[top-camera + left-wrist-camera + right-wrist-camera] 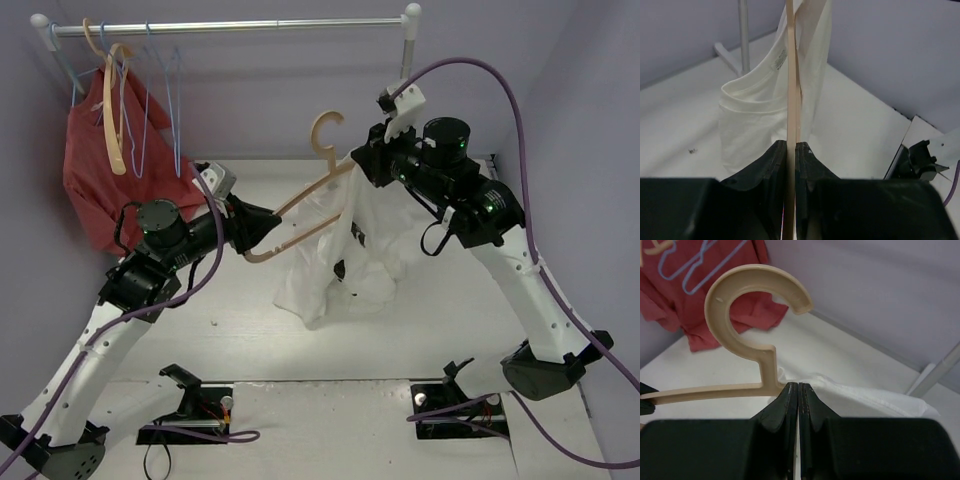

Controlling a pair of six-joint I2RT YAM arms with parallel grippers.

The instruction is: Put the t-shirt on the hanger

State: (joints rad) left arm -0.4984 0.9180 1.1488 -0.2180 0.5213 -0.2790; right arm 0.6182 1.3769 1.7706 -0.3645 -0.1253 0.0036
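Overhead, we saw the left gripper (262, 230) clamped on the hanger (791, 75), its jaws closed tight on the thin edge of one beige arm, close to that arm's tip. From this grip the hanger ran straight out past the fingertips and slanted upward toward the right gripper (358, 163), held clear of the table (200, 330).

At the right gripper the jaws were nearly closed, with a small gap between them. They sat just beside the foot of the hanger's neck, and the rounded hook rose directly above the fingertips. White cloth lay right behind those fingertips, but we could not tell whether any of it was pinched between them.

Ahead of the left fingertips hung the t-shirt (350, 250), its collar and sewn label turned toward that wrist camera and the hanger's arm passing close along the collar. Below the right gripper the shirt drooped in loose folds, its lower part bunched on the table.

Far off to the outer side of the left gripper, a red garment (95, 180) hung from the rail (230, 27), well apart from both hands.
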